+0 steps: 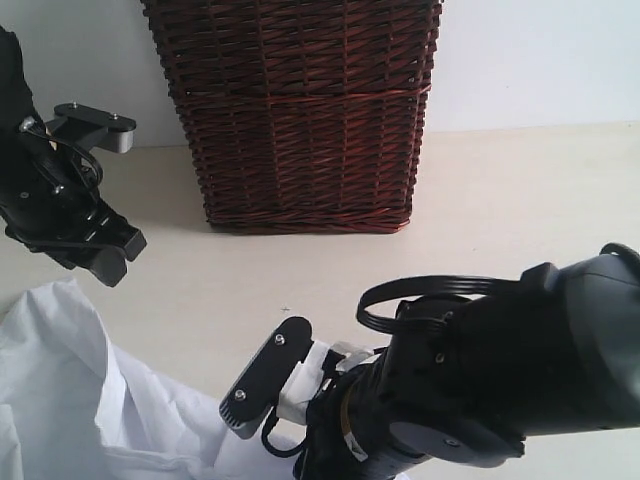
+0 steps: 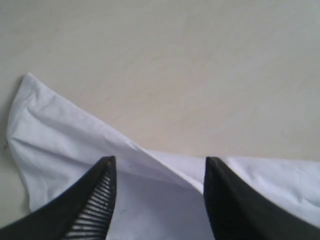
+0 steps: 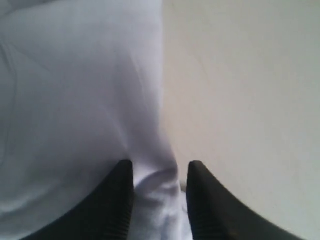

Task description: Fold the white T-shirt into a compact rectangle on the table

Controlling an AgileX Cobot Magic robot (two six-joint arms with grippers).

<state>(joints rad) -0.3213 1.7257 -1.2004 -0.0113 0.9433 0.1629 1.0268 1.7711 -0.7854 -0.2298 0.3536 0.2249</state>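
The white T-shirt [image 1: 60, 380] lies rumpled on the table [image 1: 520, 200] at the near left, its lettering and neck tag hidden. My left gripper [image 1: 105, 262] hangs open above the shirt's far corner. In the left wrist view its fingers [image 2: 95, 200] stand wide apart over a fold of the shirt [image 2: 65, 135], with my left gripper [image 2: 160, 160] holding nothing. My right gripper [image 3: 159, 165] is low at the shirt's [image 3: 75, 100] edge, jaws partly apart and straddling a bunched ridge of cloth. In the exterior view its fingers are hidden under the right arm [image 1: 480, 390].
A tall dark brown wicker basket [image 1: 300, 110] stands at the back middle of the table. Bare tabletop [image 2: 175, 60] stretches beyond the shirt, and more bare tabletop [image 3: 250, 100] lies beside its edge. The bulky right arm covers the near right.
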